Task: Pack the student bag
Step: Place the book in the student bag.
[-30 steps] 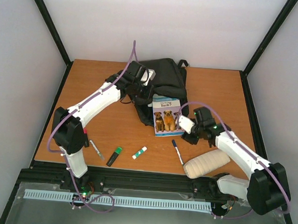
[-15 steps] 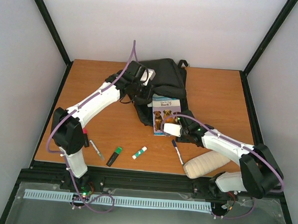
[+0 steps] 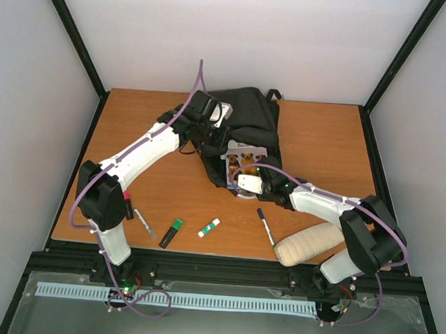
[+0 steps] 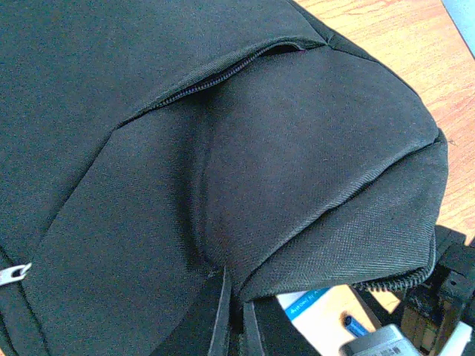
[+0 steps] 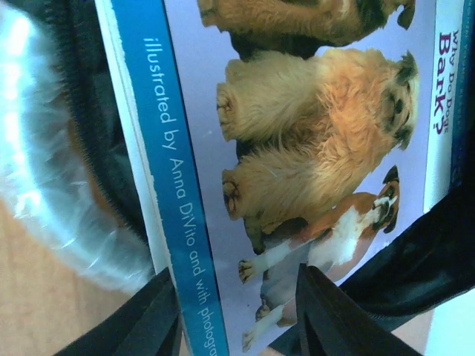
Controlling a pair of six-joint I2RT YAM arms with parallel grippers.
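Student bag fabric is pinched by the left gripper. The dog book, pinched by the right gripper, should be slid in straight.

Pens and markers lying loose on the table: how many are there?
4, all near the front edge: a red-capped black marker and a grey pen at left, a green-capped black highlighter beside it, and a blue-capped pen next to the cream pouch. More may be hidden inside the bag.
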